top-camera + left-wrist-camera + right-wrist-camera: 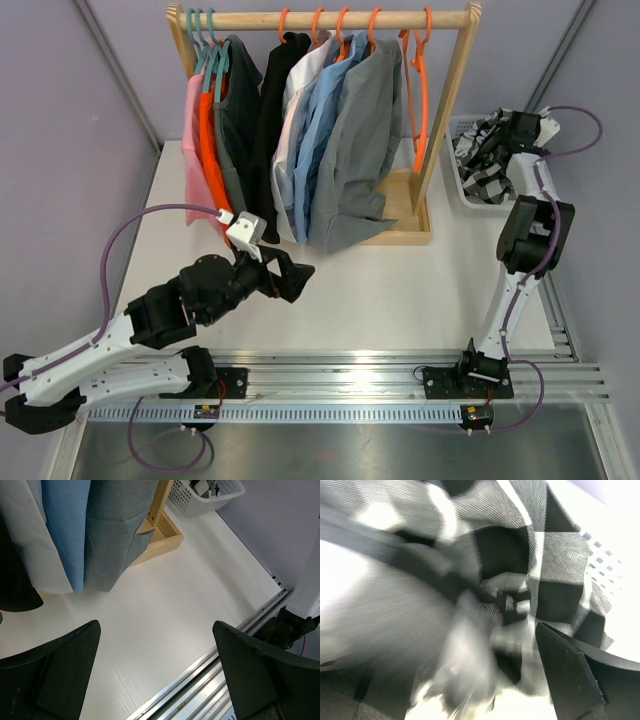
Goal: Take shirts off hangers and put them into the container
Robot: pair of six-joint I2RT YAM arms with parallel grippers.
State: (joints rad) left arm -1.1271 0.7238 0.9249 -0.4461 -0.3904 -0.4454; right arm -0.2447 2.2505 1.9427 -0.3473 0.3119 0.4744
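— What stands around you?
— Before me: one white table (400,290), matt; one wooden rack (452,95) on it; aluminium rails (350,362) along my near edge.
— Walls?
— Pale lilac walls (60,110) on both my sides; even light.

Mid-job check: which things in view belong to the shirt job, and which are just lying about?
Job: hanging shirts, plaid shirt, orange hangers, white basket.
Just there: wooden rack, table, purple cables.

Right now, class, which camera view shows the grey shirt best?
Top external: the grey shirt hangs nearly whole on its orange hanger. Left wrist shows only its lower part; right wrist shows none of it.
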